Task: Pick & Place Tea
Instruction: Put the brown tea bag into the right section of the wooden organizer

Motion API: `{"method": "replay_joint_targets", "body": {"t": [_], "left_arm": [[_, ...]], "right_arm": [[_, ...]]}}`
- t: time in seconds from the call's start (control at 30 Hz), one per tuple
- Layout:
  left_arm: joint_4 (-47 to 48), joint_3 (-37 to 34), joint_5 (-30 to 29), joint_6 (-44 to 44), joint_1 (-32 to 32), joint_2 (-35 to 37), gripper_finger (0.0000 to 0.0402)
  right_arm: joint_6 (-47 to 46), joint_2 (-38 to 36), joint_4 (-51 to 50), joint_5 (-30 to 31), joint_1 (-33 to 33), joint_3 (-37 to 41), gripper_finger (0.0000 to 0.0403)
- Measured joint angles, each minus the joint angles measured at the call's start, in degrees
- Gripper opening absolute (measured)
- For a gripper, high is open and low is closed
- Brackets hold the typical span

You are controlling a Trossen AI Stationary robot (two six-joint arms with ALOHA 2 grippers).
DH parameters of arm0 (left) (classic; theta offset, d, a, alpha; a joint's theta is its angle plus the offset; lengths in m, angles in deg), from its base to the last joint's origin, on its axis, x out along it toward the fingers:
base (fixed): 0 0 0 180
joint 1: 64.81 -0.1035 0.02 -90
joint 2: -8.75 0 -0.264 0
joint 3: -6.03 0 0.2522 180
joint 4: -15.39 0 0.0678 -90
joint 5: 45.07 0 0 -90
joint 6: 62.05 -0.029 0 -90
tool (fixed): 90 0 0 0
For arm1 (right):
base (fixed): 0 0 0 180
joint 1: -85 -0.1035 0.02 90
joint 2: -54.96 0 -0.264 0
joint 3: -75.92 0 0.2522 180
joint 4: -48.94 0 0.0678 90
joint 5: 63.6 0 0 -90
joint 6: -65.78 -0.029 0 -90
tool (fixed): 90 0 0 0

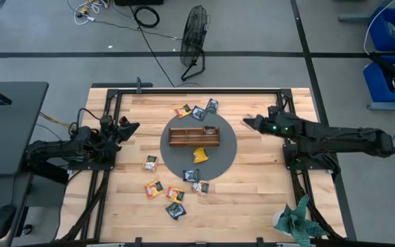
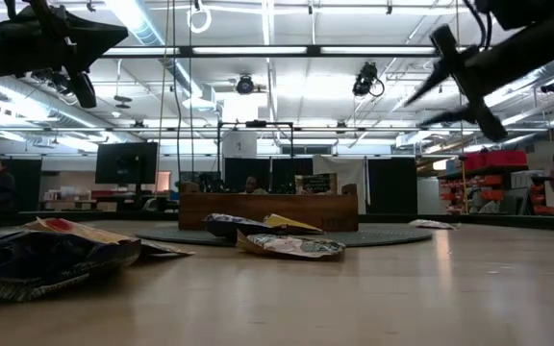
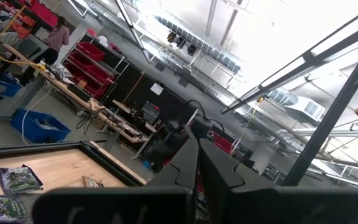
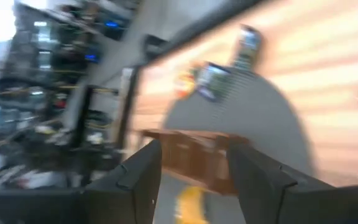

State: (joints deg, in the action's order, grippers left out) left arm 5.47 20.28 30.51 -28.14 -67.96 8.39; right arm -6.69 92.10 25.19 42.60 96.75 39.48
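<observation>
Lying scattered around the wooden tray (image 1: 193,136), the tea sachets (image 1: 175,194) spread over the worktop (image 1: 259,185) and the round grey mat (image 1: 223,159) under that tray. A yellow sachet (image 1: 200,154) sits on the mat just in front of the tray, and a blue one (image 1: 191,175) lies at the mat's near edge. Behind the tray, three sachets cluster at the mat's far rim: an orange one (image 1: 183,110), a dark blue one (image 1: 198,113) and another blue one (image 1: 212,106). Further out from the tray on the near side lie a grey-white sachet (image 1: 150,163), an orange-and-dark one (image 1: 154,189), and a dark one (image 1: 176,210) nearest the worktop's front edge. One small dark item rests in the tray's right end.

To the tray's right, the right pincer (image 1: 247,123) hovers above the worktop with its fingers (image 4: 143,177) spread apart, holding nothing. Well to the tray's left, the left pincer (image 1: 133,126) hangs closed and empty near the worktop's left edge.

A teal cloth (image 1: 295,218) lies at the worktop's near right corner.
</observation>
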Motion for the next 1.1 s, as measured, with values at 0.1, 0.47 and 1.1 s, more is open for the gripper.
{"method": "replay_joint_targets", "body": {"t": [0.1,0.47,1.1], "left_arm": [[0.0,0.0,-0.02,0.0,0.0,0.0,0.0018],[0.0,0.0,0.0,0.0,0.0,0.0,0.0018],[0.0,0.0,0.0,-0.04,0.0,0.0,0.0018]], "right_arm": [[-5.5,-0.1,-7.26,0.83,0.05,0.0,0.0188],[-19.27,-0.08,-24.18,6.1,0.22,0.0,0.0188],[-25.53,11.32,-26.6,10.75,8.22,0.0,0.0188]]}}
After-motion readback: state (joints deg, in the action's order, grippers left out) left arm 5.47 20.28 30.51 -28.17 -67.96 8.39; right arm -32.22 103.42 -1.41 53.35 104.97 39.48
